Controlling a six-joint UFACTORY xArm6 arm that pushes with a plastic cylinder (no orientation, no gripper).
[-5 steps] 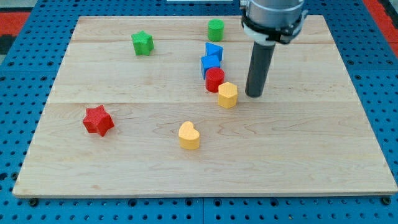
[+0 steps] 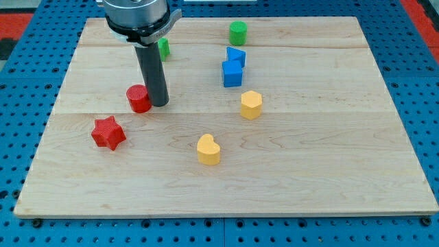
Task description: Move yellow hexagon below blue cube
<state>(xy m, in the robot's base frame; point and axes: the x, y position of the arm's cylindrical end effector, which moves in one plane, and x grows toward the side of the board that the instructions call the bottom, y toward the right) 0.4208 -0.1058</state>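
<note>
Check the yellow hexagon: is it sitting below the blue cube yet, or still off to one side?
Off to one side. The yellow hexagon sits lower than the blue cube but toward the view's right. My tip is far away beside the red cylinder.

A single camera looks down at a slant from beyond the board's (image 2: pixel 226 185) near edge, facing its far edge at the view's top. It stands close enough that the board nearly fills the frame, blue pegboard (image 2: pixel 14 103) edging it. The arm's (image 2: pixel 137 14) upper part is cropped, perhaps from nearness.
</note>
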